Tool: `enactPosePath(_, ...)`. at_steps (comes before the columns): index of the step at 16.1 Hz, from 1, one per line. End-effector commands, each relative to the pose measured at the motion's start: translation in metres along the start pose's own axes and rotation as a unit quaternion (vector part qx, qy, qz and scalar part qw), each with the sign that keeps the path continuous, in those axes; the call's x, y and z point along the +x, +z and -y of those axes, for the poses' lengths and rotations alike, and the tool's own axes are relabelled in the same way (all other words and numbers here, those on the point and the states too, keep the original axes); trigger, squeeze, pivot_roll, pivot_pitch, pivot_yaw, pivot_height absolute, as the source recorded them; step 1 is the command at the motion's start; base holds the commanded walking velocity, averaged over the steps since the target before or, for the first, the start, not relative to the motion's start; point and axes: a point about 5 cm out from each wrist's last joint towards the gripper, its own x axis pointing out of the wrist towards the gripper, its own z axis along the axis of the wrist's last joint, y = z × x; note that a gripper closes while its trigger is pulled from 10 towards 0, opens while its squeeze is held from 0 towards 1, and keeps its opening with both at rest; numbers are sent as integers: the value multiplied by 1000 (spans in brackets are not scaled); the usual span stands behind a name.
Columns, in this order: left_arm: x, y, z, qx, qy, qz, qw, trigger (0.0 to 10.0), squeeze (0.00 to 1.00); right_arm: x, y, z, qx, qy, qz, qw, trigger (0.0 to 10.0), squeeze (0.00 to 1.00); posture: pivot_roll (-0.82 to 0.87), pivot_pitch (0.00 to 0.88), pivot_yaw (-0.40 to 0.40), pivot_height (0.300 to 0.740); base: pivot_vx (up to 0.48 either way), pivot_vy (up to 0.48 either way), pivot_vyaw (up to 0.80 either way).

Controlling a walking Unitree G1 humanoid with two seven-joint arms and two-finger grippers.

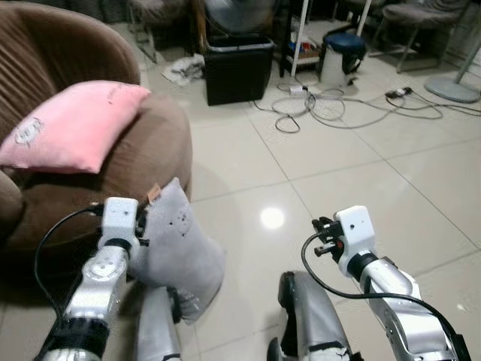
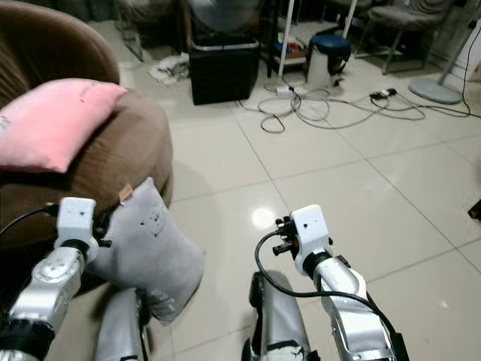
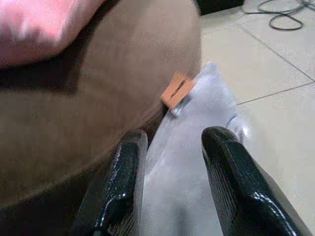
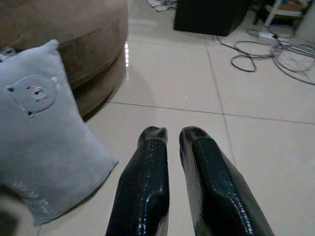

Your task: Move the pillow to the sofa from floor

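A grey pillow (image 1: 176, 248) with a small bear face and an orange tag (image 3: 177, 90) stands upright against the front of the brown round sofa (image 1: 143, 158). My left gripper (image 3: 172, 142) is open around its upper edge, one black finger (image 3: 123, 167) on each side of the fabric. Whether the pillow's lower corner rests on the floor or hangs just above it, I cannot tell. My right gripper (image 4: 172, 132) is low over the tiled floor to the right of the pillow, shut with nothing between its fingers. The right wrist view shows the pillow (image 4: 42, 128) off to the side.
A pink pillow (image 1: 71, 124) lies on the sofa seat. Behind on the tiles are a black box (image 1: 238, 69), a white bin with a blue lid (image 1: 342, 54), loose cables (image 1: 323, 109) and a fan base (image 1: 455, 89). Open floor (image 1: 338, 173) lies right of the sofa.
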Motion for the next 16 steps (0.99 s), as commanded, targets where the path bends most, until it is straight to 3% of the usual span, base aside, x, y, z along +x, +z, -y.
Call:
enactPosePath(1,3,0,-12,-33,16,-3,999,10000,1000,0,11,-2,-3,16,15,1000,10000,0,-31,68,-56,475,0,0,0)
enactPosePath(6,11,-3,-34,-117,64,-30,991,10000,1000,-4,19,-5,-7,41,17,999,10000,0,-53,119,-77,475,0,0,0)
enactPosePath(7,13,-8,-37,-167,66,-46,983,10000,1000,-7,22,-8,-12,56,13,998,10000,0,-81,140,-92,475,0,0,0)
enactPosePath(9,13,-13,-40,-196,79,-56,976,10000,1000,-11,25,-8,-14,61,12,998,10000,0,-97,143,-100,475,0,0,0)
enactPosePath(10,12,-18,-46,-217,99,-64,969,10000,1000,-14,28,-8,-16,63,13,998,10000,0,-126,152,-112,475,0,0,0)
enactPosePath(12,5,-29,-63,-273,171,-80,943,10000,1000,-23,38,-4,-28,69,15,997,10000,0,-181,167,-124,475,0,0,0)
enactPosePath(16,0,-30,-81,-337,221,-45,914,10000,1000,-38,47,1,-35,69,12,997,10000,0,-251,170,-159,475,0,0,0)
